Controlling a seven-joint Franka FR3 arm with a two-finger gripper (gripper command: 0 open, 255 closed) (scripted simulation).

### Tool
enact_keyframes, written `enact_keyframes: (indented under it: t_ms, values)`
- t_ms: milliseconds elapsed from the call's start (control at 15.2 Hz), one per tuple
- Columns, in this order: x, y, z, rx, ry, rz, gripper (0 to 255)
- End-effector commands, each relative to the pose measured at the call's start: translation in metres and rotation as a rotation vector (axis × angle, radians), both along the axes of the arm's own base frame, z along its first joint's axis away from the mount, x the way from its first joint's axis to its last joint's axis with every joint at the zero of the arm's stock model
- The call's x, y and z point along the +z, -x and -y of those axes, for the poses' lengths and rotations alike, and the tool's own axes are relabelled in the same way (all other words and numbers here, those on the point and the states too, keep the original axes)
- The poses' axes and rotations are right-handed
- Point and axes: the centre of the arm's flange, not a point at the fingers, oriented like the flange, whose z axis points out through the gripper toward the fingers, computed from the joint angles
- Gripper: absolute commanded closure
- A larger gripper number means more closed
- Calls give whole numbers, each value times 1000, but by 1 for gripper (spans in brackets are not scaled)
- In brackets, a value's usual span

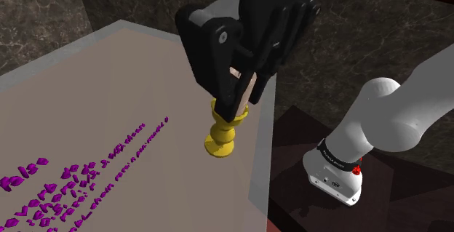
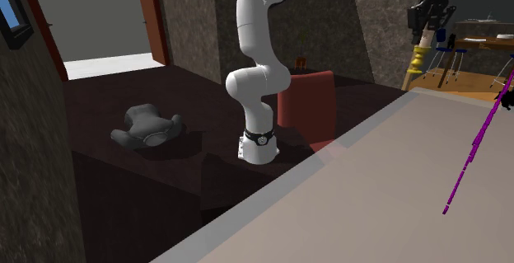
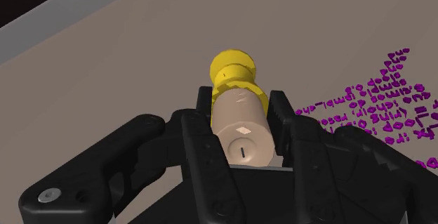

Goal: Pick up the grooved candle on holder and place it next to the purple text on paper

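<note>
Clamping the candle [image 3: 242, 128] from both sides, the black gripper [image 3: 242, 110] has its fingers [image 3: 203, 107] pressed onto the pale beige cylinder, so it's grasping it; wick end faces the wrist cam, body tilted w/ the hand. Yellow knobbed holder [image 3: 235, 71] sticks out past the fingertips, attached to the candle's other end. Under it lies the grey-beige table [image 3: 105, 68], and purple text [image 3: 379, 107] rises at a steep slant off the top, off to one side of the holder, apart from it. In the shoulder view the gripper [image 1: 236, 110] hangs near the table [image 1: 87, 100] edge that faces the arm's base [image 1: 335, 169]; holder [image 1: 220, 137] sits just inside that edge, a sliver of candle [image 1: 251, 85] showing btwn the fingers. Text [image 1: 65, 187] spreads well inboard, toward that view's lower left. In the 2nd exterior view the holder [image 2: 421, 58] shows above the table's [image 2: 371, 195] far corner w/ a gap below its foot, so it looks clear of the surface; gripper [image 2: 428, 22] over it, text [image 2: 474, 158] a thin slanted line at right. Beyond: white arm [image 2: 259, 47], red chair [image 2: 309, 100] beside it, grey lumpy object [image 2: 148, 128] on the dark floor.
</note>
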Motion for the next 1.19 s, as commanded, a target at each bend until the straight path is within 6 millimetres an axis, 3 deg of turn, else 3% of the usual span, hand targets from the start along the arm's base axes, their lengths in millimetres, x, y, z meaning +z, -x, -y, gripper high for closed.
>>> enact_keyframes:
  t_ms: [0, 1122]
  values:
    - [-11, 0, 1, 0, 0, 0, 255]
    - [-101, 0, 1, 0, 0, 0, 255]
